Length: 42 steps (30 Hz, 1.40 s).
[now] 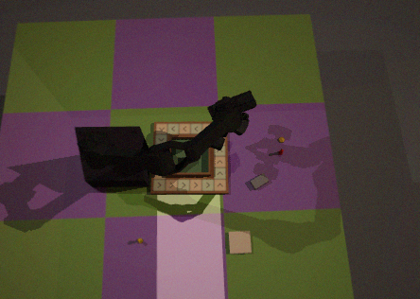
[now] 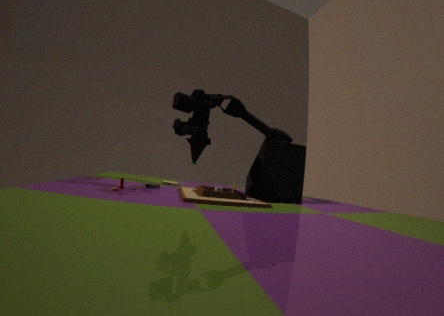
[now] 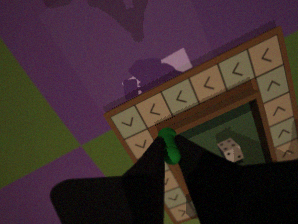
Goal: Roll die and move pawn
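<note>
My gripper (image 2: 194, 158) (image 3: 168, 141) is shut on the green pawn (image 2: 194, 162) (image 3: 170, 143). The pawn hangs between the fingertips, clear above the board (image 1: 189, 192) (image 2: 225, 201) (image 3: 201, 71), in the wrist view over the corner of the tray wall. In the top view the arm hides the fingers and pawn. The board's squares carry arrows. The brown-walled tray (image 1: 212, 158) (image 2: 220, 194) (image 3: 215, 107) has a green floor. The pale die (image 3: 231, 150) lies in it, with several dark pips on its top face. My fingers cover part of the tray and board in the wrist view.
A red pawn (image 1: 281, 151) (image 2: 121, 183), an orange piece (image 1: 281, 139) (image 2: 114, 189) and a grey block (image 1: 258, 182) (image 2: 152, 186) are beyond the board. A pale square block (image 1: 240, 242) and a yellow-topped piece (image 1: 140, 240) lie to one side. The arm's black base stands beside the board.
</note>
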### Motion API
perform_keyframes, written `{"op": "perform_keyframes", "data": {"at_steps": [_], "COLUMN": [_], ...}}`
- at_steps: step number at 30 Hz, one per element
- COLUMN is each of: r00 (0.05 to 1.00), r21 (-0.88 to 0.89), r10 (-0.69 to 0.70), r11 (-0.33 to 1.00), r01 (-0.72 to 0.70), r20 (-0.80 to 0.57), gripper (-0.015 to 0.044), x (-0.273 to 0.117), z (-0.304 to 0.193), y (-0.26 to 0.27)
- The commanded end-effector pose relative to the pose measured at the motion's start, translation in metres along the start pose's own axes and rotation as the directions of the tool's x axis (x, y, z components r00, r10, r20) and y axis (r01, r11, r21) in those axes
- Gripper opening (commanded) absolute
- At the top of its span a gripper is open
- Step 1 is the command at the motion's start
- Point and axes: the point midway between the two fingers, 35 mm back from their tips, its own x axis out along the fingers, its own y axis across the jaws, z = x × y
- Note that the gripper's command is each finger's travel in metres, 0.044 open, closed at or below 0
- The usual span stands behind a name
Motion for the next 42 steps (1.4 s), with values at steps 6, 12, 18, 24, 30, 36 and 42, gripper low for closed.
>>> {"op": "perform_keyframes", "data": {"at_steps": [6,12,18,24,30,36,42], "r00": [1.000,1.000,1.000,1.000,1.000,1.000,1.000], "r21": [-0.002,-0.002,-0.002,-0.002,-0.002,-0.002,0.006], "r10": [-0.001,-0.001,-0.001,-0.002,-0.002,-0.003,0.004], "r11": [1.000,1.000,1.000,1.000,1.000,1.000,1.000], "r01": [0.001,0.001,0.001,0.002,0.002,0.003,-0.004], "r20": [-0.007,-0.007,-0.007,-0.007,-0.007,-0.007,-0.005], "gripper": [0.0000,0.0000,0.0000,0.0000,0.0000,0.0000,0.0053], "x": [0.041,0.052,0.074,0.088,0.091,0.101,0.099], "z": [-0.018,-0.024,-0.024,-0.024,-0.024,-0.024,-0.022], "y": [0.041,0.051,0.051,0.051,0.051,0.050,0.051]}}
